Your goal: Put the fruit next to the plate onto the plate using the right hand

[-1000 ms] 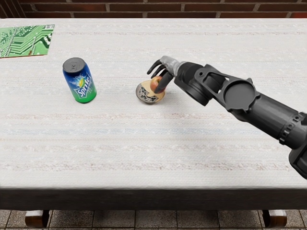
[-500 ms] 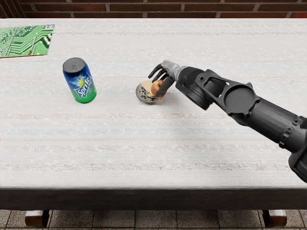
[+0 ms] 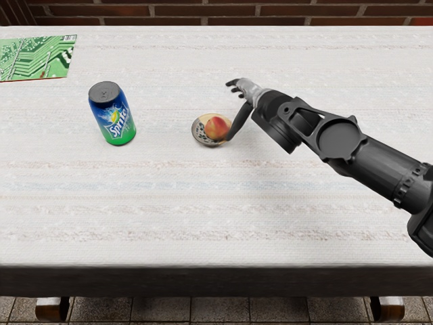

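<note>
- A pale, rough-textured table (image 3: pixel 203 217) fills the view, with a brick wall (image 3: pixel 270 13) along the top edge and tiled floor under the near edge.
- A green printed sheet (image 3: pixel 37 57) that looks like a circuit board lies at the far left corner. A Sprite can (image 3: pixel 111 114) stands upright, well apart from the work.
- The fruit (image 3: pixel 216 126), reddish-yellow and peach-like, sits on the small patterned plate (image 3: pixel 198 128) near the table's middle, towards the plate's right side.
- The right hand (image 3: pixel 243 98) is just right of the plate, its arm coming in from the right edge. Its fingers are spread and hold nothing.
- One dark finger (image 3: pixel 237 122) reaches down along the fruit's right flank, touching it or very nearly so; I cannot tell which.
- By my reading the placing is done and only the withdrawal is left.
- The risk is that low finger: if it drags sideways or catches the fruit as it pulls away, it may roll the fruit off the shallow plate or push the light plate along the cloth.
- A round fruit set off-centre could also settle and roll by itself.
- The fruit covers most of the plate, so the plate's rim height and its right edge are hard to make out.
- The upper fingers are small and dark and overlap each other, so they are hard to count.
- The left arm is not in view.
</note>
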You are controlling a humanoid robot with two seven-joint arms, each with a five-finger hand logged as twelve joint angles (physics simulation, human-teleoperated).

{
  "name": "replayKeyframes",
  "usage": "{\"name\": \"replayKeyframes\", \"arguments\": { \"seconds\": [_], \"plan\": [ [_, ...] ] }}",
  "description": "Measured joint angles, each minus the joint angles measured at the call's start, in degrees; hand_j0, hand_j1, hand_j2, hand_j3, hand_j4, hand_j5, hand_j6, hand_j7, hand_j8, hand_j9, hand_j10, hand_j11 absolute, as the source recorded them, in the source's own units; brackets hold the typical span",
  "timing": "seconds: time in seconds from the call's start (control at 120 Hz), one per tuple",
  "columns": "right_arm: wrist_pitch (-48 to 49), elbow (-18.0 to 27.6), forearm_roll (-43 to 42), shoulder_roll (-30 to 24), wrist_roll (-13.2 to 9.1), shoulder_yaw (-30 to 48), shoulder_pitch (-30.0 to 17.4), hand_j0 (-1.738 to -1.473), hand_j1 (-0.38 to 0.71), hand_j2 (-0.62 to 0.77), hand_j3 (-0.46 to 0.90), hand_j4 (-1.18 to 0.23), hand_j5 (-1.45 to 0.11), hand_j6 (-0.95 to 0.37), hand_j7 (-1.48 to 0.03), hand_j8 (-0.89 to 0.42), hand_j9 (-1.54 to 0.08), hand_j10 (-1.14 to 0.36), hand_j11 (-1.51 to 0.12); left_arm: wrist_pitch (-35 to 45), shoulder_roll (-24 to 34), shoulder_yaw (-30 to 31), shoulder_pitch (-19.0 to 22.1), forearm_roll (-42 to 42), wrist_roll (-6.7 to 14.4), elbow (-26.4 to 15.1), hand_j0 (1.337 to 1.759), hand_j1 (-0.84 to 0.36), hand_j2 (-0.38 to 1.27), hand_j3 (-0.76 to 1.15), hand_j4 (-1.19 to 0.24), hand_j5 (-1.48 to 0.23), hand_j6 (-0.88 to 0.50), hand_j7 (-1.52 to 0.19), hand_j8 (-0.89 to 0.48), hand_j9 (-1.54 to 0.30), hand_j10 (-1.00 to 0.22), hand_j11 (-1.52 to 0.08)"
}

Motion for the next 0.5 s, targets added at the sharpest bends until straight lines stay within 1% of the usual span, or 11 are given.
{"name": "replayKeyframes", "arguments": {
  "seconds": [0.067, 0.1, 0.125, 0.158, 0.2, 0.267, 0.325, 0.408, 0.458, 0.5],
  "plan": [
    [0.1, 0.31, 0.04, 0.0, -0.01, 0.25, -0.14, -1.658, -0.23, 0.0, 0.0, -0.1, -0.13, -0.1, -0.13, -0.09, -0.13, -0.1, -0.13, 0.0, 0.0, 0.0, -0.05, 0.0, 0.0, 0.0, 1.658, 0.07, 0.05, 0.0, -0.23, -0.3, -0.23, -0.3, -0.23, -0.3, -0.23, -0.3],
    [0.25, 1.37, 0.12, 0.0, -0.08, 0.34, -0.29, -1.658, -0.24, 0.0, 0.0, -0.09, -0.12, -0.09, -0.12, -0.08, -0.12, -0.09, -0.12, 0.0, 0.0, 0.0, -0.05, 0.0, 0.0, 0.0, 1.658, 0.07, 0.05, 0.0, -0.23, -0.3, -0.23, -0.3, -0.23, -0.3, -0.23, -0.3],
    [0.45, 3.13, 0.95, -0.12, -0.16, 0.32, -0.38, -1.658, -0.25, 0.0, 0.0, -0.09, -0.11, -0.09, -0.11, -0.08, -0.11, -0.08, -0.11, 0.0, 0.0, 0.0, -0.02, 0.0, 0.0, 0.0, 1.658, 0.07, 0.05, 0.0, -0.23, -0.3, -0.23, -0.3, -0.23, -0.3, -0.23, -0.3],
    [1.11, 6.71, 3.24, -1.63, -0.22, 0.19, -0.48, -1.658, -0.26, 0.0, 0.0, -0.08, -0.1, -0.08, -0.1, -0.07, -0.1, -0.08, -0.1, 0.0, 0.0, 0.0, -0.05, -0.01, 0.0, 0.0, 1.658, 0.07, 0.05, 0.0, -0.23, -0.3, -0.23, -0.3, -0.23, -0.3, -0.23, -0.3],
    [2.64, 11.74, 6.37, -5.09, -0.2, 0.1, -0.74, -1.658, -0.27, 0.0, 0.0, -0.07, -0.09, -0.07, -0.09, -0.07, -0.09, -0.07, -0.09, 0.0, 0.0, 0.0, 0.02, -0.01, 0.0, 0.0, 1.658, 0.07, 0.05, 0.0, -0.23, -0.3, -0.23, -0.3, -0.23, -0.3, -0.23, -0.3],
    [6.38, 19.43, 11.33, -12.32, -0.05, 0.48, -1.72, -1.658, -0.28, -0.01, 0.0, -0.06, -0.08, -0.06, -0.08, -0.06, -0.08, -0.06, -0.08, 0.0, 0.0, 0.0, -0.02, 0.0, 0.0, 0.0, 1.658, 0.07, 0.05, 0.0, -0.23, -0.3, -0.23, -0.3, -0.23, -0.3, -0.23, -0.3],
    [10.49, 24.6, 15.16, -18.65, 0.04, 1.72, -2.3, -1.658, -0.28, -0.01, 0.0, -0.06, -0.07, -0.06, -0.07, -0.06, -0.07, -0.06, -0.07, 0.0, 0.0, 0.02, -0.06, 0.0, 0.0, 0.0, 1.658, 0.07, 0.05, 0.0, -0.23, -0.3, -0.23, -0.3, -0.23, -0.3, -0.23, -0.3],
    [17.49, 28.5, 19.75, -26.01, 0.11, 4.59, -3.83, -1.658, -0.29, -0.01, 0.0, -0.05, -0.07, -0.05, -0.07, -0.05, -0.07, -0.05, -0.07, 0.0, 0.0, 0.01, -0.06, -0.01, 0.0, 0.0, 1.658, 0.07, 0.05, 0.0, -0.23, -0.3, -0.23, -0.3, -0.23, -0.3, -0.23, -0.3],
    [21.6, 29.84, 21.8, -29.85, 0.33, 6.79, -5.05, -1.658, -0.29, -0.01, 0.0, -0.05, -0.06, -0.05, -0.06, -0.05, -0.06, -0.05, -0.06, 0.0, 0.0, 0.0, -0.06, -0.01, 0.0, 0.0, 1.658, 0.07, 0.05, 0.0, -0.23, -0.3, -0.23, -0.3, -0.23, -0.3, -0.23, -0.3],
    [24.91, 30.56, 23.42, -32.94, 0.94, 8.35, -6.05, -1.658, -0.29, -0.01, 0.0, -0.05, -0.06, -0.05, -0.06, -0.05, -0.06, -0.05, -0.06, 0.0, 0.0, 0.01, -0.06, 0.0, 0.0, 0.0, 1.658, 0.07, 0.05, 0.0, -0.23, -0.3, -0.23, -0.3, -0.23, -0.3, -0.23, -0.3]
  ]
}}
